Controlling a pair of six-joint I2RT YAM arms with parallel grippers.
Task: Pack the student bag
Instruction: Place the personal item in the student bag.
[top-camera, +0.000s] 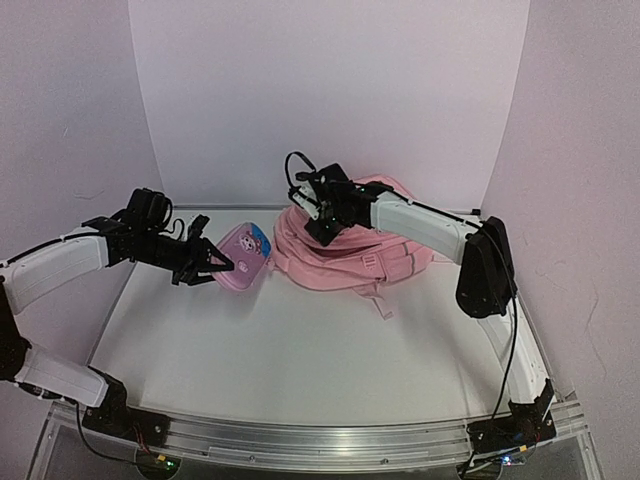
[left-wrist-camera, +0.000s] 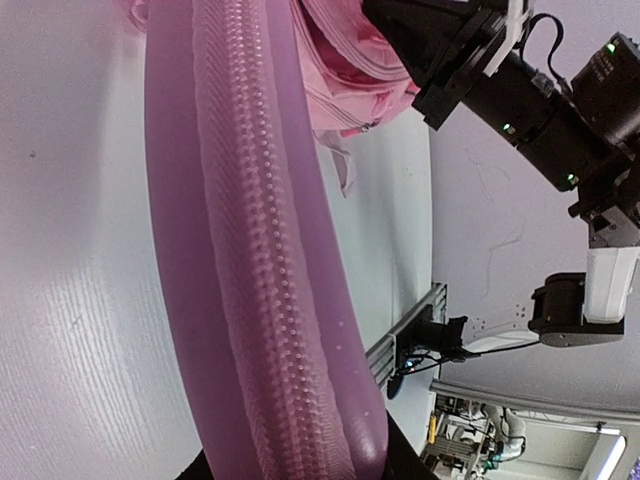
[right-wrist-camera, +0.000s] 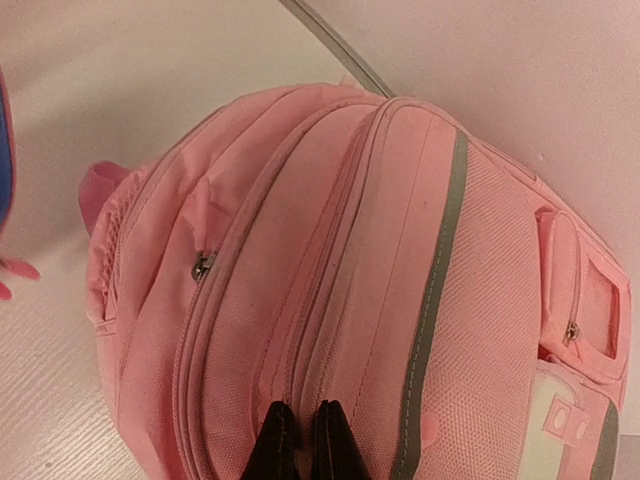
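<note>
At the left, the left fingers (top-camera: 212, 263) are clamped on a small pink case (top-camera: 247, 257) with a cartoon figure on its face, holding it by its left end, tilted, over the white counter (top-camera: 300, 340). In the left wrist view the case (left-wrist-camera: 250, 250) runs lengthwise up the frame, zip edge toward the camera, its lower end held between the fingers. Whether it touches the counter cannot be told. Just right of the case lies the bag (top-camera: 370, 255), at the back of the counter right of centre, close to the back wall (top-camera: 330, 90), one strap trailing toward the front. The right fingers (top-camera: 320, 228) are down on the bag's left part. In the right wrist view they (right-wrist-camera: 300, 450) are pressed together, tips against the pink fabric beside a zip seam, left of a grey stripe. Whether they pinch any fabric cannot be told.
</note>
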